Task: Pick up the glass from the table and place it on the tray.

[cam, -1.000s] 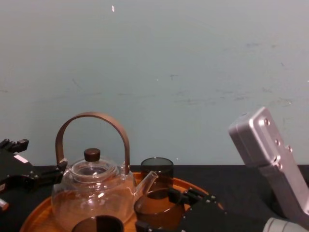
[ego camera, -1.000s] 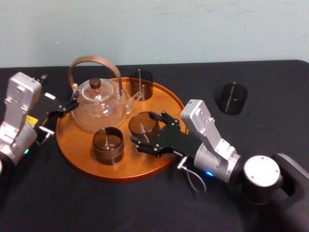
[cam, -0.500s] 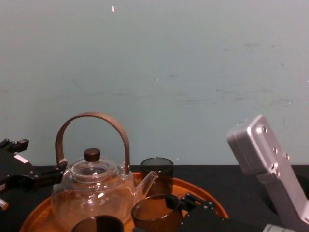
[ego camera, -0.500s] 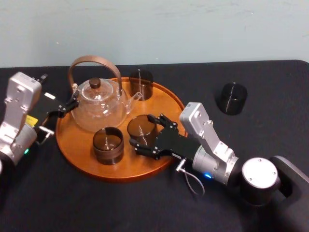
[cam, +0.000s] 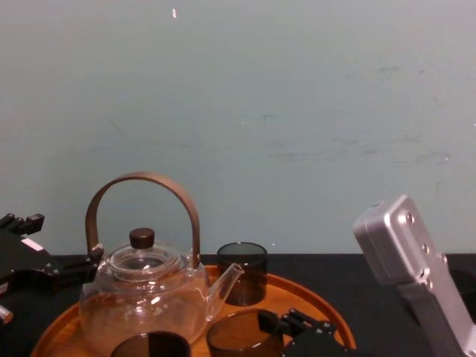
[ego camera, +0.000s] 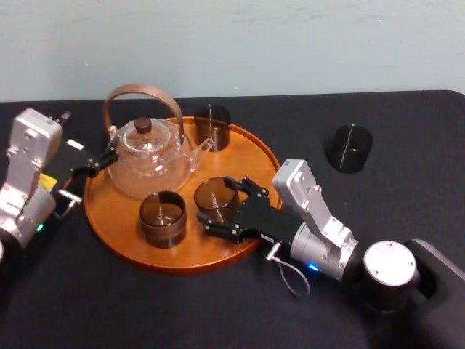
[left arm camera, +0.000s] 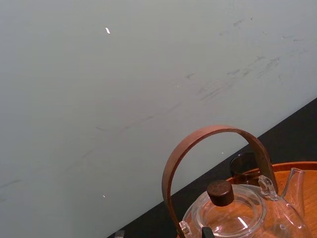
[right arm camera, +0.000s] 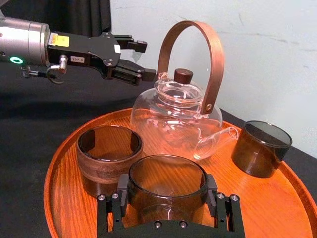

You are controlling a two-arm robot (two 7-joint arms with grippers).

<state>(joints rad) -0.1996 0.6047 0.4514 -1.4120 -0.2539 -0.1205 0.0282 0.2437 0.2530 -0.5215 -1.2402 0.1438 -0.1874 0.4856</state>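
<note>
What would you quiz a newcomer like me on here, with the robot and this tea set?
1. True or false: the right gripper is clamped on the teapot.
2. How many glasses stand on the bare table, off the tray? A none, B one, C three.
3. Fill the gap: the ___ gripper sits open by the teapot's handle.

Key:
1. False. It is open around a smoky glass within the tray's rim.
2. B. It is the lone glass far to the right.
3. Left. The left gripper is at the tray's left edge.
</note>
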